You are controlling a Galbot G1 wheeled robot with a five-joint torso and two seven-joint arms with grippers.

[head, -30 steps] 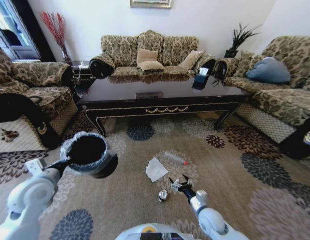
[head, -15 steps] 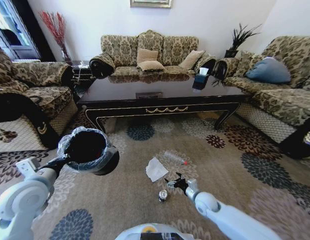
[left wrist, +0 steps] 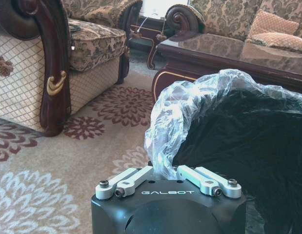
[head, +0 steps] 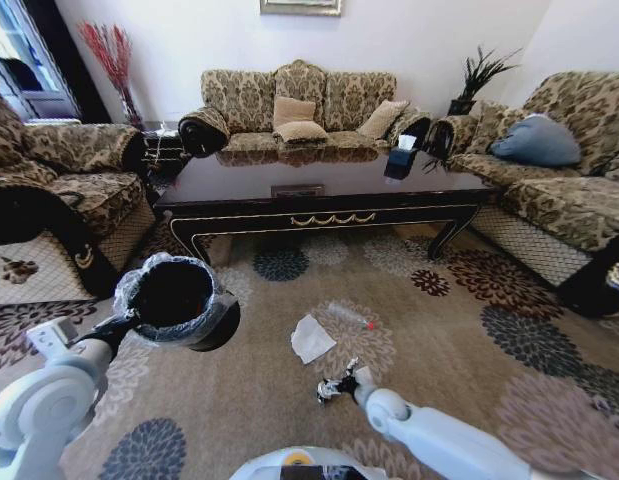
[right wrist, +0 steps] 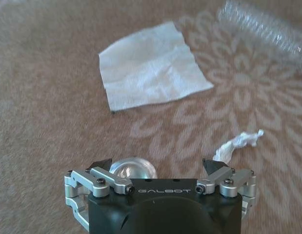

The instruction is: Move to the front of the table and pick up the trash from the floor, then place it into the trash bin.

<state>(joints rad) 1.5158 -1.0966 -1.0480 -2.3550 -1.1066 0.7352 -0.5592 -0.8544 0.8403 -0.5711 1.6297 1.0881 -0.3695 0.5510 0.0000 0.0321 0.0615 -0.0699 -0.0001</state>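
1. Right gripper (head: 334, 385) low over the carpet (head: 449, 340), fingers spread apart; the silvery can (right wrist: 130, 168) sits between them, by one fingertip.
2. White paper sheet (right wrist: 151, 70) lies just beyond the gripper; clear plastic bottle (right wrist: 263, 29) farther out; a small paper scrap (right wrist: 238, 144) just ahead of the other fingertip.
3. Left gripper (left wrist: 168, 178) is clamped on the trash bin (head: 174, 300) rim, bin held off the floor.
4. Coffee table (head: 319, 190) stands well beyond both.

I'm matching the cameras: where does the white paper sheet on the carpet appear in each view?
Head view: paper sheet at centre, in front of the table.
Right wrist view: paper sheet ahead of the open right gripper.
Left wrist view: faces the trash bin instead.
Shared landmark: the clear bottle beside it.
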